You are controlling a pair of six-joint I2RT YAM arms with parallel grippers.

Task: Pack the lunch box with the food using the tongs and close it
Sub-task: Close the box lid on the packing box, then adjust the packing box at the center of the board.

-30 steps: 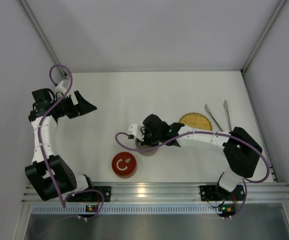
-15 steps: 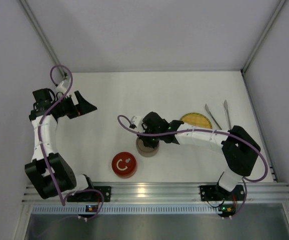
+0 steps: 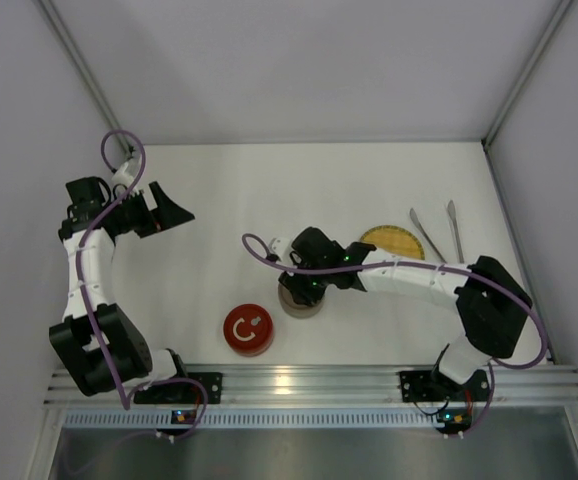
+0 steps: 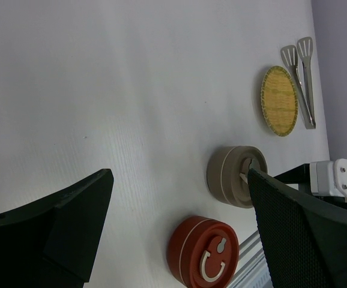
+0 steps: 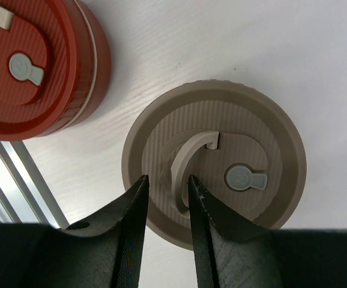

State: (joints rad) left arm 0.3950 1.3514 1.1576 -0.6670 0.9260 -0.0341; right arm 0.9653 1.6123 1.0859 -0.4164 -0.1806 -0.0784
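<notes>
The lunch box shows as two round lidded tins, a beige one and a red one. My right gripper hangs just over the beige lid, open by a narrow gap, its fingers straddling the lid's curved handle. From above, this gripper covers most of the beige tin. The silver tongs lie at the far right beside the yellow plate. My left gripper is open wide at the far left, holding nothing. The food is out of view.
The red tin stands near the front rail, just left of the beige tin. The left wrist view shows both tins, beige and red, with the plate and tongs beyond. Walls enclose the table's sides and back.
My right gripper's jaws were shut and have now parted a little around the beige lid's handle; the wrist shifted slightly over the tin. The left arm has not moved.
</notes>
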